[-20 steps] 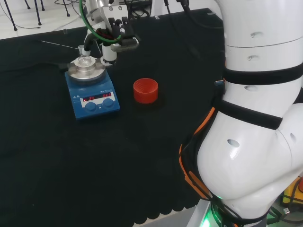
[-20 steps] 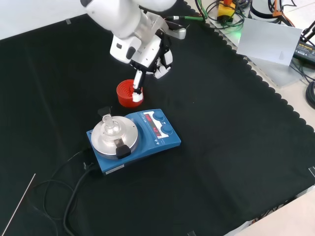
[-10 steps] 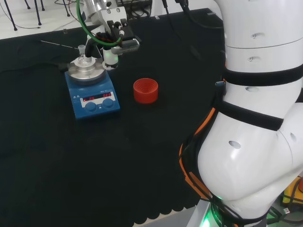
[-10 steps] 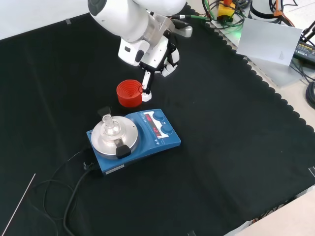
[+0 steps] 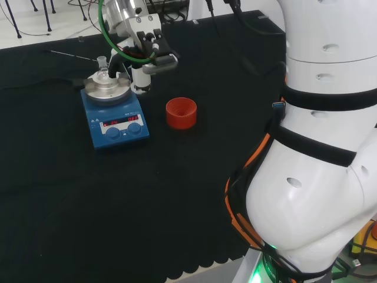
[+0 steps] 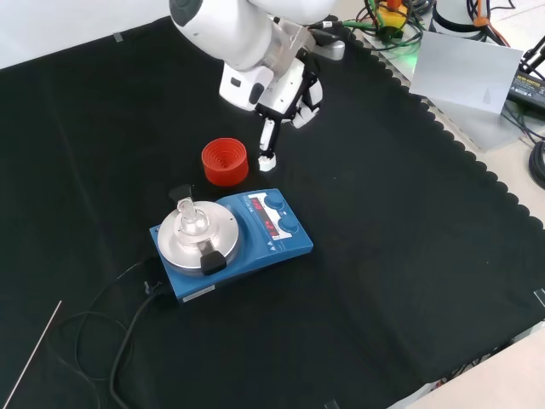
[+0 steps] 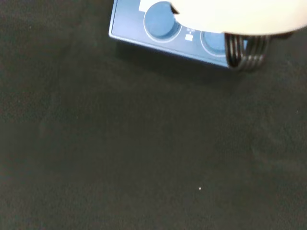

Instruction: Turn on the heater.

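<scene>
The heater is a blue hotplate with a round silver top, two blue knobs and a lit red display. A small glass flask stands on its plate. In the front view my hand hangs over the cloth just behind the heater's knob end and right of the red ring. One finger points straight down while the others are curled, and it holds nothing. The head view puts the hand just right of the heater. Both knobs show in the wrist view, under the blurred white hand.
A red ribbed ring stand sits on the cloth behind the heater, also seen as the red ring in the head view. The heater's black cable trails to the front left. A thin rod lies at the left edge.
In the front view the hand has moved right, from over the red ring to beside it. In the head view it has come nearer and slightly right. The heater and ring stayed put.
</scene>
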